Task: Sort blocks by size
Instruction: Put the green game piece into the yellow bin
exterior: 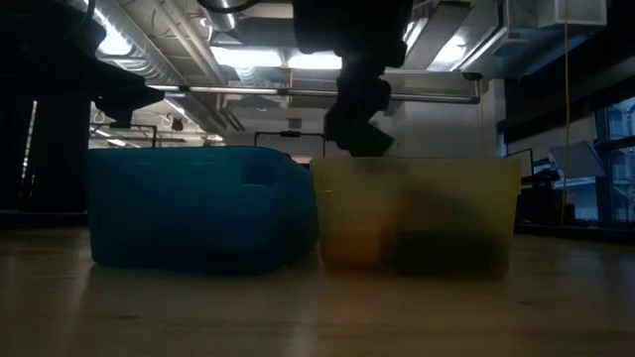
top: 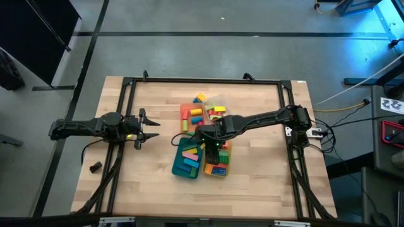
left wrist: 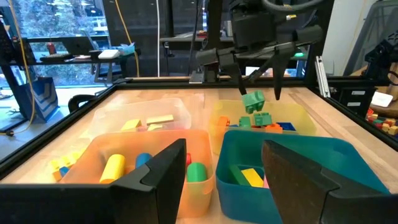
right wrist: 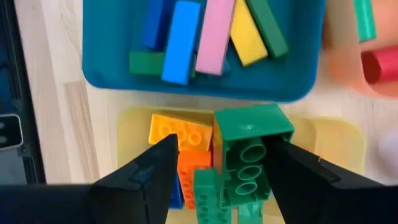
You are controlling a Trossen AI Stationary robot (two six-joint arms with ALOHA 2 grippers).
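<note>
**Right gripper over yellow tray, green brick between spread fingers**

The right gripper hangs above the yellow tray, fingers spread wide. A green brick sits just below and between them; whether it touches either finger cannot be told. Further bricks lie in that tray. Long bars fill the teal tray beside it. The left gripper waits well apart, jaws wide, empty.
</note>
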